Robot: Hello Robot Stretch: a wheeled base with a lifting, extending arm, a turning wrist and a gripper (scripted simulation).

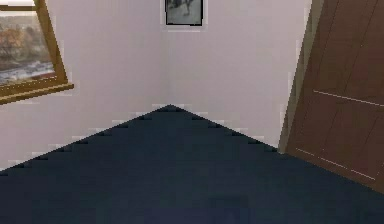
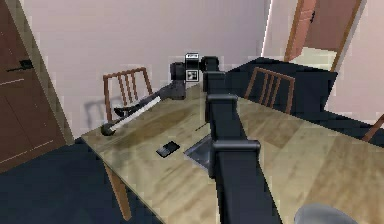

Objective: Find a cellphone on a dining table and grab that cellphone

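A small dark flat cellphone (image 2: 167, 149) lies on the light wooden dining table (image 2: 135, 160), close to its near-left edge. The dark arm bar (image 2: 228, 130) reaches out over the table. At its far end are two white marked squares, and left of them is the gripper (image 2: 178, 76), above the table's far side. A long pale finger of the gripper, with a dark round tip, reaches out over the table, and I cannot tell whether the gripper holds anything. The cellphone lies nearer than the gripper and to the left of the arm.
Two wooden chairs (image 2: 127, 86) (image 2: 269, 88) stand at the table's far side. A dark flat thing (image 2: 201, 150) lies by the arm. A brown door (image 2: 18, 95) is at left, a doorway (image 2: 322, 28) at upper right. In the forward view: a room corner, a window (image 1: 25, 45), a wall picture (image 1: 185, 12), a wooden door (image 1: 345, 95), dark blue floor.
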